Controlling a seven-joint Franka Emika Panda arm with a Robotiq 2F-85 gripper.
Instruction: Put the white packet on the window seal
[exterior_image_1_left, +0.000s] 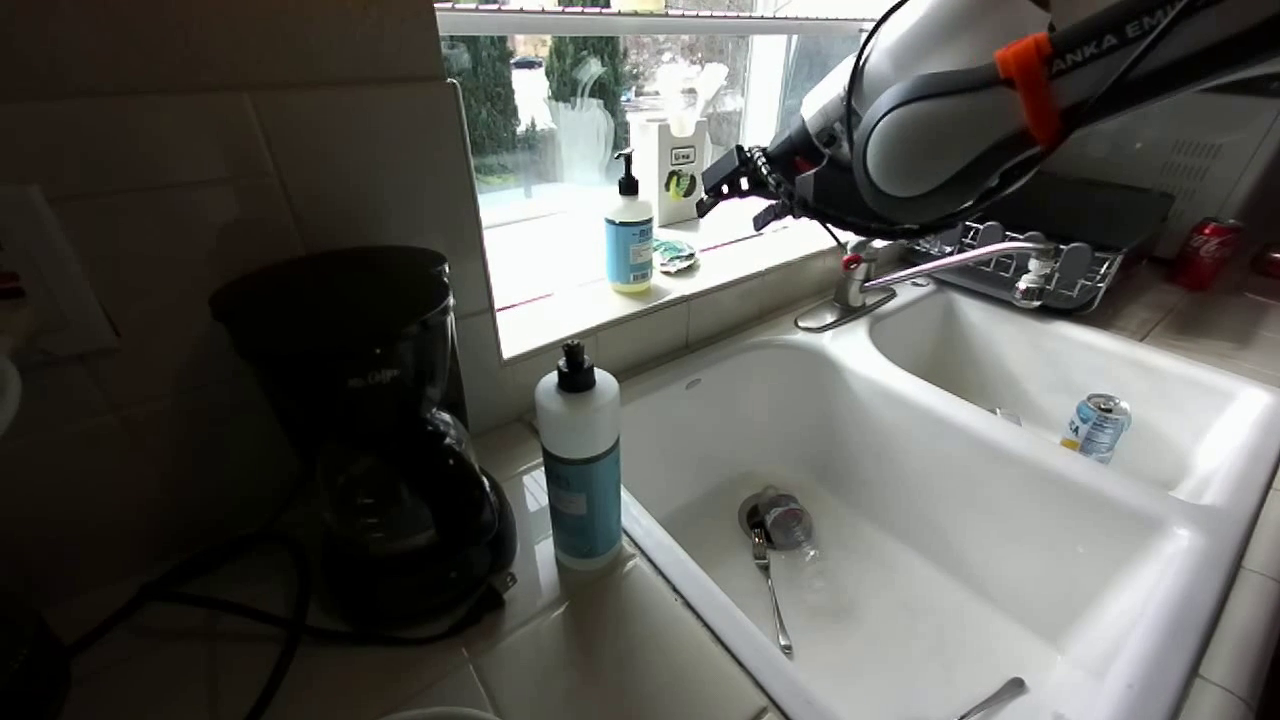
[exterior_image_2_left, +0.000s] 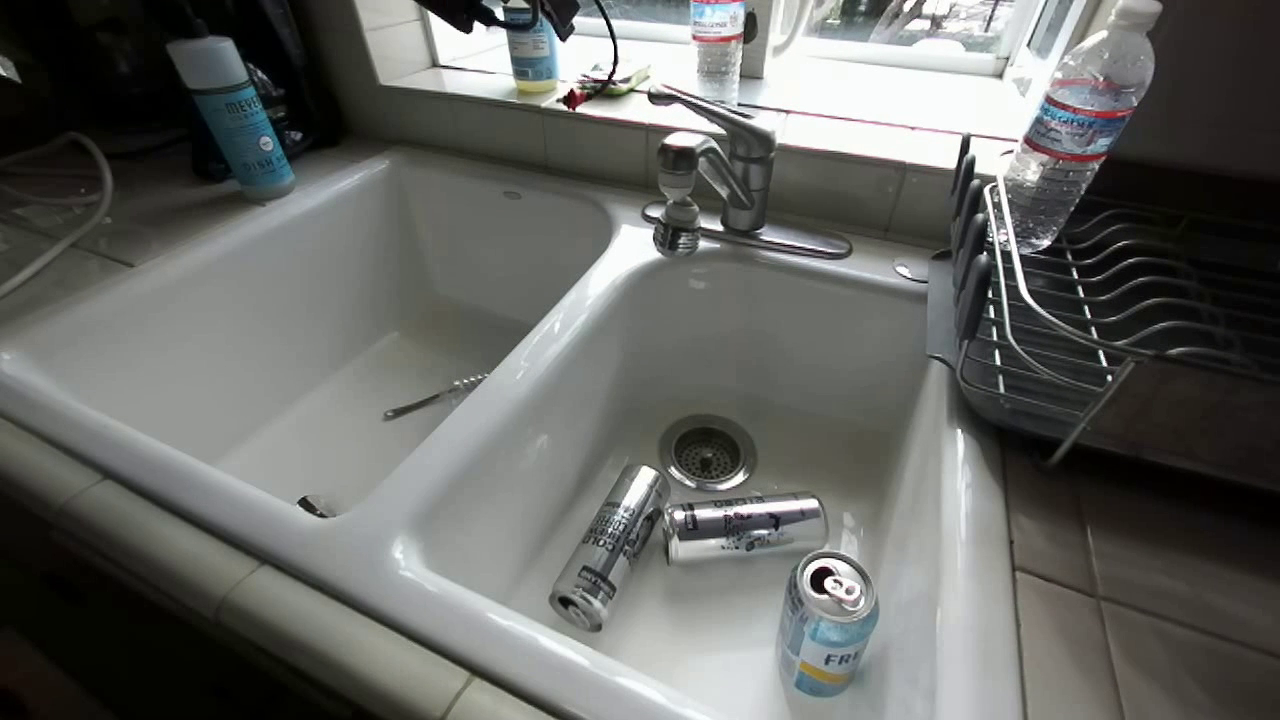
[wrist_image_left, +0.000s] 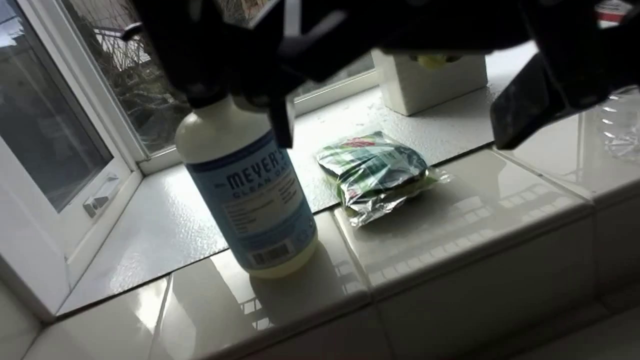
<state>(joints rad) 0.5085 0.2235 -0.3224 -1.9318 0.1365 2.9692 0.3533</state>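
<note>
Because packet lay on window seal, right of soap bottle, end effector hung above, fingers apart, likely needing only retreat.

"MEYER'S CLEAN" stands on a blue-labelled plastic bottle, left in the wrist view; "ANKA EMI" on a black-and-white robot arm, upper right in an exterior view; "DISH" on a white-and-teal plastic bottle, upper left in an exterior view.

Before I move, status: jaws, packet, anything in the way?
Jaws open, apparently empty. Packet lying on tiled window ledge. Soap bottle upright beside it, possibly in the way.
</note>
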